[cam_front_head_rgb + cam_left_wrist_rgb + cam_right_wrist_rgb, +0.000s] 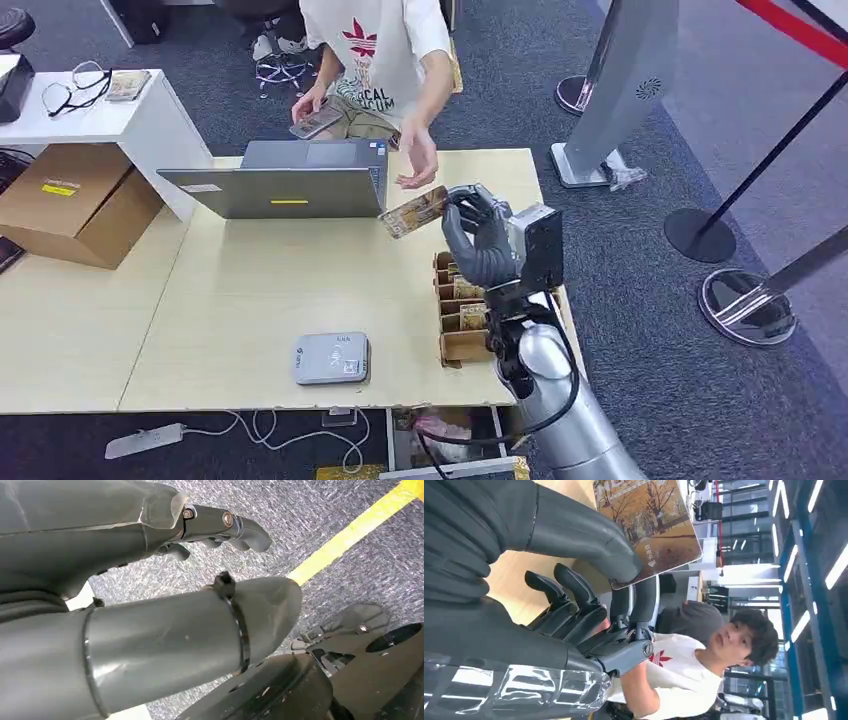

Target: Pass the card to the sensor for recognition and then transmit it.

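My right hand [480, 238] is raised above the table's right side and pinches a card [413, 212] printed with autumn trees between thumb and fingers. The card [649, 525] juts from the hand [589, 610] to the left, in front of a person [375, 50] seated behind the table, whose open hand [418, 160] hovers just behind the card. The grey sensor box [331, 358] lies flat near the table's front edge, well to the left of my hand. My left hand [220, 527] hangs by my side over grey carpet, its fingers open with nothing in them.
A cardboard rack [462, 310] with several more cards stands under my right arm. An open laptop [285, 180] sits at the table's far edge. The person's other hand holds a phone [316, 122]. A white side table [100, 110], a cardboard box [75, 200] and barrier posts [700, 232] surround the area.
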`<state>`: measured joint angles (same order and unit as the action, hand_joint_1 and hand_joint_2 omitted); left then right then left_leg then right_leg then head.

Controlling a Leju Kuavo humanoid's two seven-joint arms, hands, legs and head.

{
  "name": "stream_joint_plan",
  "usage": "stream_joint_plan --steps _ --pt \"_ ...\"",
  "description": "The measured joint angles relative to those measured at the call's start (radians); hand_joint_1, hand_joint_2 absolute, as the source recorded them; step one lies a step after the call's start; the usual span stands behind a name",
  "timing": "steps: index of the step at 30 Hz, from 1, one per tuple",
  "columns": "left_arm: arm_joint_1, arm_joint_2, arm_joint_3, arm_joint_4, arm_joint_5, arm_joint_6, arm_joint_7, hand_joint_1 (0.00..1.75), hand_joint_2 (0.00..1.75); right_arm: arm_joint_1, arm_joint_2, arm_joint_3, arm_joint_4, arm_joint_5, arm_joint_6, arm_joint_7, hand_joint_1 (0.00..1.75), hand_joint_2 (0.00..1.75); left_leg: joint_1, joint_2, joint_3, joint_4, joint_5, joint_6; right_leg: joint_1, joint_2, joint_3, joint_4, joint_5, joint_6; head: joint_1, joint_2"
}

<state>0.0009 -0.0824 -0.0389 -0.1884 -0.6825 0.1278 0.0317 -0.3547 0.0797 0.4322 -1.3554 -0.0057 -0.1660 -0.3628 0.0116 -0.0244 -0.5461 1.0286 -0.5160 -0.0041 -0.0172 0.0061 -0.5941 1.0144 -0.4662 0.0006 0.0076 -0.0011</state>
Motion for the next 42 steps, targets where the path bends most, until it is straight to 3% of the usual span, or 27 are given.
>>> stream_joint_plan --steps 7,12,24,36,37,42 --pt "-0.001 0.000 0.000 0.000 -0.021 -0.005 0.006 0.00 0.00 -0.020 0.000 -0.044 -0.007 0.041 -0.010 0.027 1.75 1.75 0.000 0.000 0.000 0.000 0.000 0.000 0.000 0.000 0.000 0.000 0.000 0.000 0.000 0.000" --pt "-0.004 -0.001 0.000 0.000 -0.043 -0.014 0.009 0.00 0.00 -0.092 0.000 -0.089 0.069 0.078 -0.012 0.049 1.75 1.75 0.000 0.000 0.000 0.000 0.000 0.000 0.000 0.000 0.000 0.000 0.001 0.000 0.000 0.000" --pt "-0.008 -0.009 0.000 0.000 -0.060 -0.023 0.011 0.00 0.00 -0.388 0.036 -0.114 0.522 0.221 -0.021 0.053 1.75 1.75 0.000 0.000 0.000 0.000 0.001 0.000 0.000 0.000 0.000 0.000 0.001 0.000 0.000 0.000" --pt "-0.007 -0.010 0.000 0.000 -0.044 -0.017 0.011 0.00 0.00 -0.480 0.083 -0.081 0.795 0.248 -0.019 0.034 1.75 1.75 0.000 0.000 0.000 0.000 0.001 0.000 0.000 0.000 0.000 0.000 0.001 0.000 0.000 0.000" --pt "-0.007 -0.010 0.000 0.000 -0.044 -0.016 0.011 0.00 0.00 -0.481 0.086 -0.080 0.808 0.248 -0.018 0.033 0.00 1.75 0.000 0.000 0.000 0.000 0.001 0.000 0.000 0.000 0.000 0.000 0.001 0.000 0.000 0.000" --pt "-0.006 -0.010 0.000 0.000 -0.041 -0.016 0.011 0.00 0.00 -0.482 0.093 -0.065 0.846 0.250 -0.011 0.032 0.00 1.75 0.000 0.000 0.000 0.000 0.001 0.000 0.000 0.000 0.000 0.000 0.001 0.000 0.000 0.000"
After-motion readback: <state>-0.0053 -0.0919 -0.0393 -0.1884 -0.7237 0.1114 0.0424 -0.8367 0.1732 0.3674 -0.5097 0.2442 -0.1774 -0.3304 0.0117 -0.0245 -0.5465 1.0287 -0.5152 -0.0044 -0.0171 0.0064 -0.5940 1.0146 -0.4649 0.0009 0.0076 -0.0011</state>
